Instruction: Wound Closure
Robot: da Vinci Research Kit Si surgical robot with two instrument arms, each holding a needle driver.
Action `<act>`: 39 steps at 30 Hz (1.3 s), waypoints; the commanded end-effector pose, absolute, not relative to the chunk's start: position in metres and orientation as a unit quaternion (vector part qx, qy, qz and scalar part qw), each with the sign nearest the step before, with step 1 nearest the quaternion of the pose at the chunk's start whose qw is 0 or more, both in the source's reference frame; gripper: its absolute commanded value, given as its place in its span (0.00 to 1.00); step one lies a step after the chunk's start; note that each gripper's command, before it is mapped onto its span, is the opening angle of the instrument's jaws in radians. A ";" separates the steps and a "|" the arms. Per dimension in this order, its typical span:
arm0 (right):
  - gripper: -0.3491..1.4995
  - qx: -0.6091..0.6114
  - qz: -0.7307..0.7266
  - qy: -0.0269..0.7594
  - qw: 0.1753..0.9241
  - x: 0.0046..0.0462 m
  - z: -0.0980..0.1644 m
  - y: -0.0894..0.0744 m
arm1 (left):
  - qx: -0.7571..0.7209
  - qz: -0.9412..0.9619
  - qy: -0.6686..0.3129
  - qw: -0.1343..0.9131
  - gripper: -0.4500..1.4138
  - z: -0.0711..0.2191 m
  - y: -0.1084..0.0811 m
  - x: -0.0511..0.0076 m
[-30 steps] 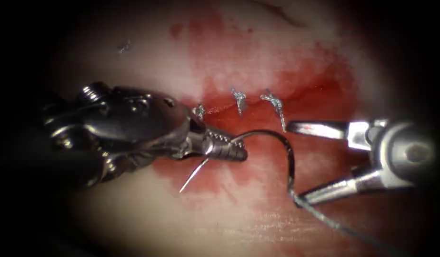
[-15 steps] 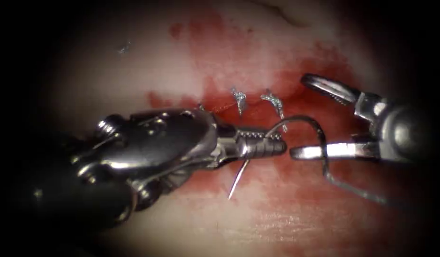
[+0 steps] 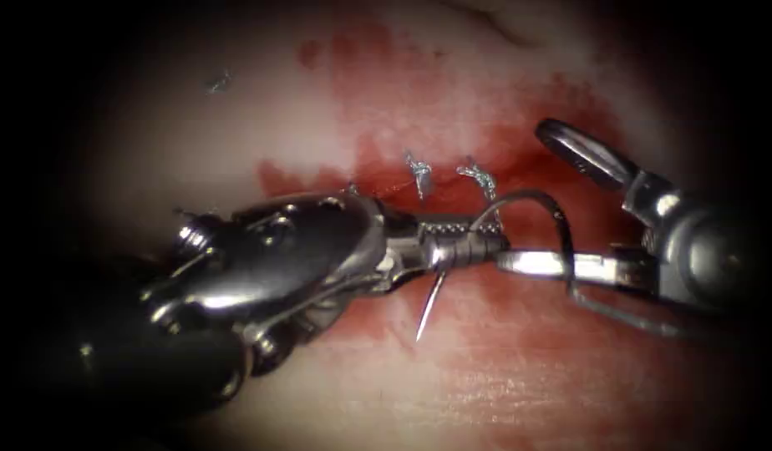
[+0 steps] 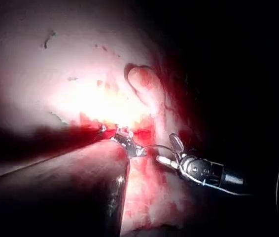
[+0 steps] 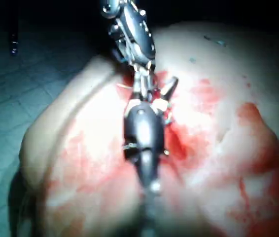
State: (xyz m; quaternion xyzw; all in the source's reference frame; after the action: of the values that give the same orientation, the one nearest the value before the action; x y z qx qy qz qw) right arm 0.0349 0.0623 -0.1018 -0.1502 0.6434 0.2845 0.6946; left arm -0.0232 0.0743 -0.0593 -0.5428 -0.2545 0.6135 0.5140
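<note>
The endoscope view shows the needle [image 3: 520, 219] free of the tissue [image 3: 486, 392] at frame centre — the left tool [image 3: 478, 248] clenched near its point end. The right tool [image 3: 532, 209], jaws spread, straddles its curve, grasping nothing. The left wrist view adds the thread [image 4: 228, 191] trailing along the right shaft.

No text, label, brand, number or sign can be read on anything here.

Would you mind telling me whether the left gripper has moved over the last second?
Yes. The left gripper, shut on the needle near its tip, has moved right along the cut: its jaws now lie under the rightmost knot, close to the open right gripper.
</note>
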 end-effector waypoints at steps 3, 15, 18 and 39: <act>0.93 -0.160 0.292 0.638 0.694 0.0359 -0.102 0.063 | -0.543 0.614 -0.253 0.514 0.05 -0.059 0.075 -0.0238; 0.00 -0.131 0.235 0.600 0.753 0.0362 -0.100 0.061 | -0.548 0.614 -0.245 0.513 0.05 -0.059 0.074 -0.0241; 0.00 -0.129 0.216 0.600 0.759 0.0361 -0.100 0.061 | -0.548 0.619 -0.234 0.512 0.05 -0.060 0.074 -0.0244; 0.00 -0.145 -0.045 0.630 0.762 0.0284 -0.099 0.070 | -0.564 0.716 -0.179 0.370 0.65 -0.059 0.074 -0.0279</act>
State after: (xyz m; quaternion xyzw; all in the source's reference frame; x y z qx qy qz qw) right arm 0.0274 0.0690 -0.0990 -0.1458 0.6302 -0.0574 0.7604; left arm -0.0277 0.0734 -0.0591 -0.5603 -0.1789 0.7211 0.3661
